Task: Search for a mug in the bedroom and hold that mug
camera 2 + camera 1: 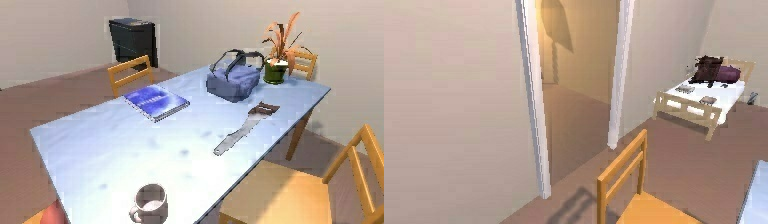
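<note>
Mug [150,203] upright, mouth up, near tabletop's [100,145] near edge, well apart from rest. Likely good for side reach: nothing crowds it.

Blue book [157,101] flat mid-tabletop. Grey-blue bag [236,76] and potted plant [278,55] pushed toward far end. Long saw-like tool [243,128] lies slantwise near edge, exact kind unclear.

Wooden chair [300,195] cut off by picture edge.

Ahead: doorway [579,90], bed [709,100] to its right. Dark heap [714,70] on bed, too small to name.

Claw's state: cannot tell.
</note>
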Controlling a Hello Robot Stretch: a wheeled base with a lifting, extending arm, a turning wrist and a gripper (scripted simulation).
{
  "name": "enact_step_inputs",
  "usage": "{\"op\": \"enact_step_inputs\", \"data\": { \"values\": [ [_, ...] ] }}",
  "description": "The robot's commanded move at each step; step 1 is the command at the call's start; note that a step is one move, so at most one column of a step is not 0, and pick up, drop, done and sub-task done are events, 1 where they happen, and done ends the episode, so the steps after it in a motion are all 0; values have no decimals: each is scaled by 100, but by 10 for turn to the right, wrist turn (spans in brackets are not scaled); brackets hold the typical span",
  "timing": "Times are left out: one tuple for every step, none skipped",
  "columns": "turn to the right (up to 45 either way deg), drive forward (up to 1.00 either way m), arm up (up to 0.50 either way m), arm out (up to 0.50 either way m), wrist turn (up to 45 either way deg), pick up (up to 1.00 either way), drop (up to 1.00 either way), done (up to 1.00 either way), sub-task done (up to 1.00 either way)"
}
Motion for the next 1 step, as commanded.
{"op": "enact_step_inputs", "data": {
  "values": [
    [0, 0, 50, 0, 0, 0, 0, 0, 0]
  ]
}}
